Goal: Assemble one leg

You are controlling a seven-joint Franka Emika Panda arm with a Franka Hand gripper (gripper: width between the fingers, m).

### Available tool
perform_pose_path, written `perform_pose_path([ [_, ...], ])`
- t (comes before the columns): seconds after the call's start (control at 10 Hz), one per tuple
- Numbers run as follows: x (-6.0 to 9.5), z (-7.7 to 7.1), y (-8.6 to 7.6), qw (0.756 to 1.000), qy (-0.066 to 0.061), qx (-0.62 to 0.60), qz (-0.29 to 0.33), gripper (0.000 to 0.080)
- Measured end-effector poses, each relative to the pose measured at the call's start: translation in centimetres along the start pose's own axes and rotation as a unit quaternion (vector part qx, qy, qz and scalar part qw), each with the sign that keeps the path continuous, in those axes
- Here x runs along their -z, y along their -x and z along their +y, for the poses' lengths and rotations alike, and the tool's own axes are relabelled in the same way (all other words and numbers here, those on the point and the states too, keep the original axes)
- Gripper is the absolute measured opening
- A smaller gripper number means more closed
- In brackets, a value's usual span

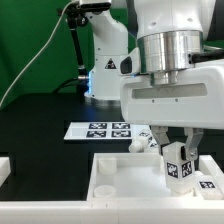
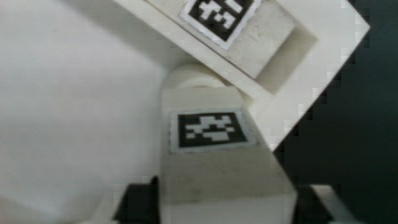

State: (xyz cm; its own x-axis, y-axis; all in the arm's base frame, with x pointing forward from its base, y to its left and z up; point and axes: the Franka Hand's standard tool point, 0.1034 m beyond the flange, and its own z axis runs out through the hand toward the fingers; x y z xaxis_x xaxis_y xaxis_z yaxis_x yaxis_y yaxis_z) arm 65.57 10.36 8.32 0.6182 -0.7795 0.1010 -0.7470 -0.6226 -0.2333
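The leg (image 1: 179,172) is a small white post with black-and-white tags on its faces. My gripper (image 1: 177,158) is shut on it and holds it upright over the near right part of the white tray-like tabletop (image 1: 115,178). In the wrist view the leg (image 2: 217,132) runs from between my gripper (image 2: 228,206) towards a corner of the tabletop (image 2: 71,110). A separate white piece beside the tabletop's rim carries a tag (image 2: 221,14). The leg's far end meets the tabletop near that corner; I cannot tell whether it is seated.
The marker board (image 1: 104,128) lies flat on the black table behind the tabletop. A small white part (image 1: 139,143) lies just beyond the tabletop's far edge. Another white piece (image 1: 4,166) shows at the exterior view's left edge. The arm's base (image 1: 108,55) stands at the back.
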Motion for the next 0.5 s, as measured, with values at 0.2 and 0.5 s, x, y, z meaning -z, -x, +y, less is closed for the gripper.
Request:
perform_pose_path([
  [0.2,-0.1,0.2,0.4,0.998,0.012,0.067,-0.009,0.0468],
  [0.5,-0.2,-0.2,1.0,0.971,0.033,0.235,-0.028,0.0646],
])
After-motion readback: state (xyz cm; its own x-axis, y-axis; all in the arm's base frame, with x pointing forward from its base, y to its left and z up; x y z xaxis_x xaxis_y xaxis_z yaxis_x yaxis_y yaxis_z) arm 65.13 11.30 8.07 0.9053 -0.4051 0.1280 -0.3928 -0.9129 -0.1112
